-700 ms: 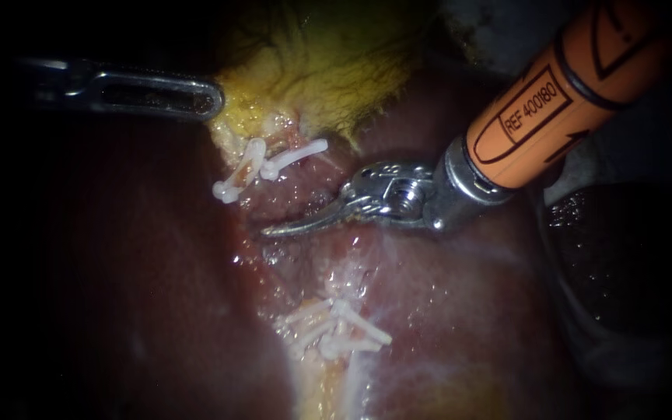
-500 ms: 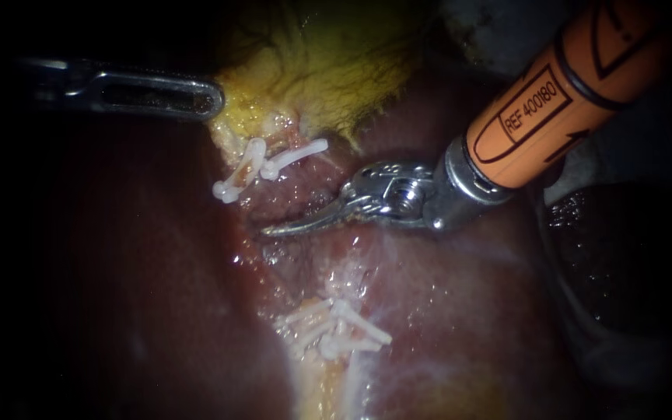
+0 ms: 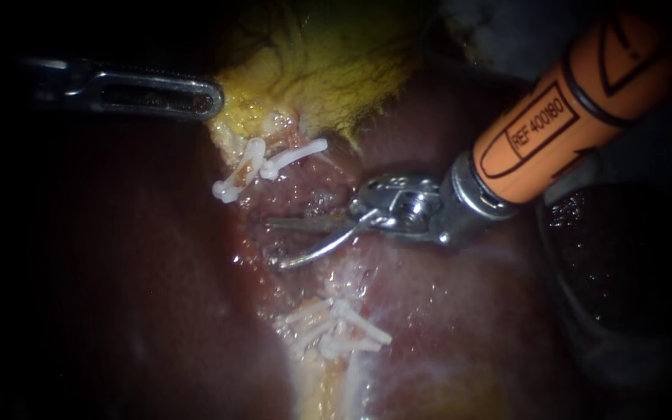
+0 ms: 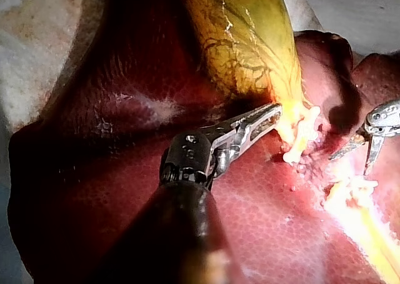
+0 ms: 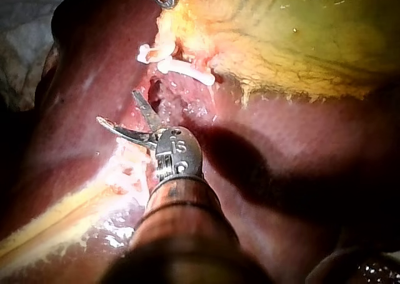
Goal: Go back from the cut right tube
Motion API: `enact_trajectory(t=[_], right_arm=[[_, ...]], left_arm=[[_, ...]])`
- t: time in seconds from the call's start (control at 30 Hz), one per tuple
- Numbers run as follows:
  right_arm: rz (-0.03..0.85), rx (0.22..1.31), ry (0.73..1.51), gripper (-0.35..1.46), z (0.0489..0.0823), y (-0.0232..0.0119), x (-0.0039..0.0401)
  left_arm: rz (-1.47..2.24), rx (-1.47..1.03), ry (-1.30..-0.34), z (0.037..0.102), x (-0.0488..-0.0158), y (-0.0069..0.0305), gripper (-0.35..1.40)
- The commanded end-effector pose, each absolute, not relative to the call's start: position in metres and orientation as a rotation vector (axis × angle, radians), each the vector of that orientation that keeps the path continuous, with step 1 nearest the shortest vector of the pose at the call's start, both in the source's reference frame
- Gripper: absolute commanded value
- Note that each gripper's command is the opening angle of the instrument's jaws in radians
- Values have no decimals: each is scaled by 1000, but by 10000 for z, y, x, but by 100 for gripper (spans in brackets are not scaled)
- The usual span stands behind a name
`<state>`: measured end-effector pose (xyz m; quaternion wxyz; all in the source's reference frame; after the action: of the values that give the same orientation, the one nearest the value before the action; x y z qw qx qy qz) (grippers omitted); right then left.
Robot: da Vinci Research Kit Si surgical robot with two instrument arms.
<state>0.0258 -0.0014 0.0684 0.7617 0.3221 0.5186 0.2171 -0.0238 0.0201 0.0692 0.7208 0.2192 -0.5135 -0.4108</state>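
The right instrument (image 3: 276,245), silver scissor blades on an orange-sleeved shaft, has its claw open and holds nothing. It sits in the raw gap where the cut pale tube (image 3: 345,284) lies, between the upper white plastic clips (image 3: 262,167) and the lower white clips (image 3: 336,327). The slotted steel left instrument (image 3: 213,101) has its claw closed on the neck of the yellow gallbladder (image 3: 313,70), beside the dark red liver (image 3: 445,311).

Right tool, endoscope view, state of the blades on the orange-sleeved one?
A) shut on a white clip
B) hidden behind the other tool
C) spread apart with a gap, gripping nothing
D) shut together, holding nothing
C: the orange-sleeved right tool with silver blades shows its two blades splayed in a V with a clear gap, lying between the upper white clips and the lower white clips and touching neither group.
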Motion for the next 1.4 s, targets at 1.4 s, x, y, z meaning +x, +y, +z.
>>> enact_trajectory(t=[1.4], right_arm=[[241,229,617,145,599,-10,136]], left_arm=[[-891,469,-1133,740,-271,187,-35]])
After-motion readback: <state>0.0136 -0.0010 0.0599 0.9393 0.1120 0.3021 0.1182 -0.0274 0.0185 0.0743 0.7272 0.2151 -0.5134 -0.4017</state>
